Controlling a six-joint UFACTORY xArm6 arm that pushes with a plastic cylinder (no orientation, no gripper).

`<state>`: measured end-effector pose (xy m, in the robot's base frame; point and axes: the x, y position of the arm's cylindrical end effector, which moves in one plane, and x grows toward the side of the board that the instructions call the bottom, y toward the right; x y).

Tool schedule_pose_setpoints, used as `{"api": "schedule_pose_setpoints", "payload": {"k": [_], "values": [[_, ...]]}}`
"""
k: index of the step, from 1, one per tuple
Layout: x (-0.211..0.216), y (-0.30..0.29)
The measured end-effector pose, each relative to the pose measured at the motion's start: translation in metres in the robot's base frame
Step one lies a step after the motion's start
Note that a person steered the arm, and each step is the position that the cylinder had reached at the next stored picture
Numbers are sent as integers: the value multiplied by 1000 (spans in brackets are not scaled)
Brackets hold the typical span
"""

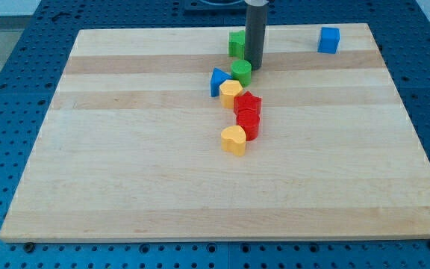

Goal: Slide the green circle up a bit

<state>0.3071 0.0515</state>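
The green circle (240, 72) stands on the wooden board (125, 149) near the top centre. My tip (254, 66) is just to the circle's right and slightly above it, very close or touching. A green block (237, 43) of unclear shape sits above the circle, left of the rod. A blue triangle (218, 81) lies to the circle's left. A yellow block (231, 93) sits just below the circle.
Below the yellow block come a red star (248, 103), a red cylinder (248, 125) and a yellow heart (234, 140). A blue cube (328, 39) stands at the top right. The board's top edge is close above the green block.
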Motion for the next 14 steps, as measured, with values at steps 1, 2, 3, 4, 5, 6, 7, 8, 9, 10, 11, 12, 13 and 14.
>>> {"api": "schedule_pose_setpoints", "payload": {"k": [1,2,3,4,5,6,7,8,9,10,11,12,13,14], "values": [[0,0],[1,-3],[6,28],[24,61],[45,57],[46,46],[46,40],[46,31],[48,17],[52,8],[52,2],[52,-4],[52,-11],[52,-14]]}}
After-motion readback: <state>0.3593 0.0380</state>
